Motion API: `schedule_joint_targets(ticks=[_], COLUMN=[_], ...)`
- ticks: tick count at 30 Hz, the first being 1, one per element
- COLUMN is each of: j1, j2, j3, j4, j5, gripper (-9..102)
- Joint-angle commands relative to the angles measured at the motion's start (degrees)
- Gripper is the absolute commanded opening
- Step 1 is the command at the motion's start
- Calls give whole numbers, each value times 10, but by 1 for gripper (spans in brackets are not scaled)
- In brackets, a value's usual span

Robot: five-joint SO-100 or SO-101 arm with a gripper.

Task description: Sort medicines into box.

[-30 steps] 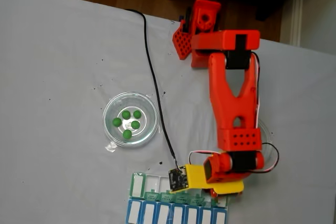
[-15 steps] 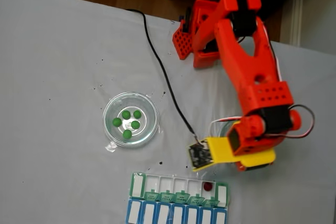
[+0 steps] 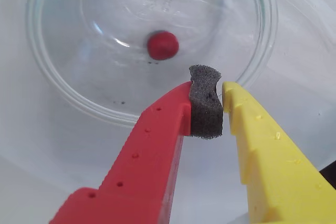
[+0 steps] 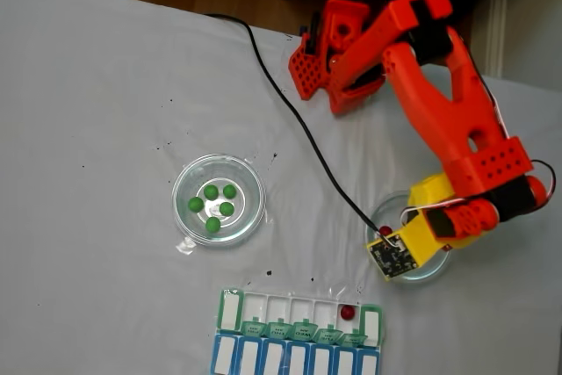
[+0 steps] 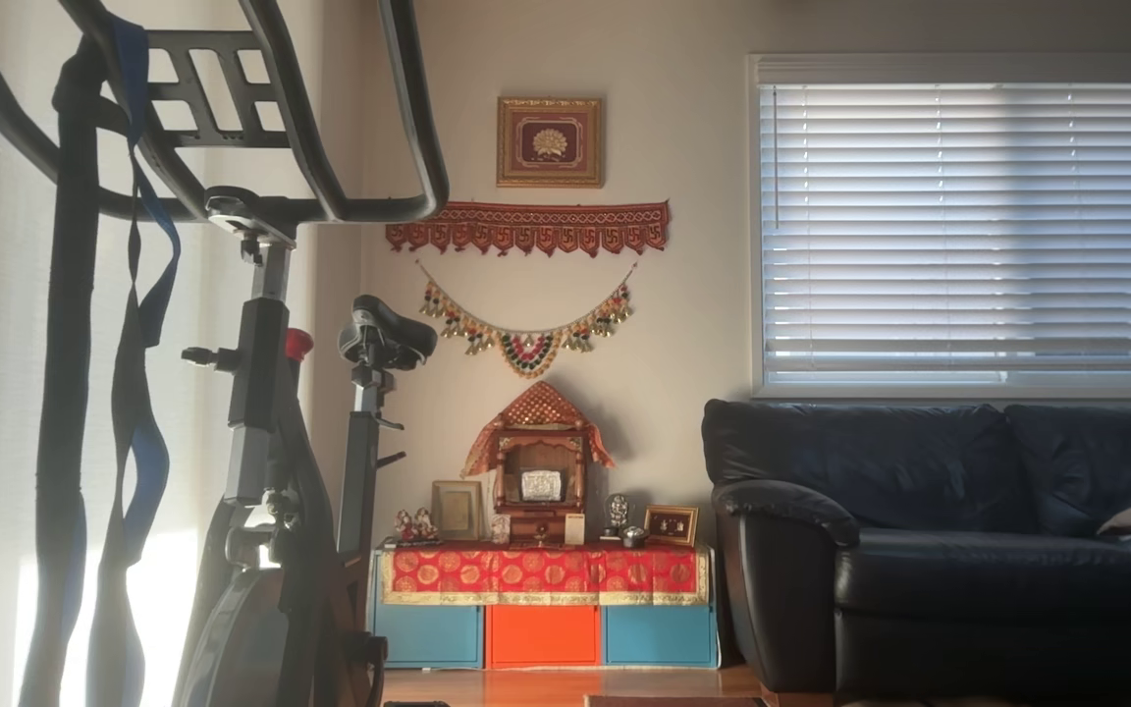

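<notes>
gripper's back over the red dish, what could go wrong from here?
1. The gripper looks closed, foam pad filling the gap; if it descends without opening it may just shove the nearest red ball away.
2. The balls are round and loose in the clear dish; a touch could roll them out of reach.
3. The black cable to the wrist runs close to the dish and could snag.

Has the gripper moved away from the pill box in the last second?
Yes. In the fixed view the gripper has gone up and right from the green-lidded box to the clear dish.
</notes>
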Motion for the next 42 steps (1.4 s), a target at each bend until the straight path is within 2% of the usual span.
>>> schedule_joint_targets(ticks=[1,9,14,21,29,42], j1=[-5,-19,-22,-26,-38,-48], j2=[67,116,113,112,109,110], j3=[22,91,108,140,185,215], j4=[-43,-123,-146,-185,-231,-263], j5=[15,57,62,35,4,-28], gripper=[1,1,1,2,10,16])
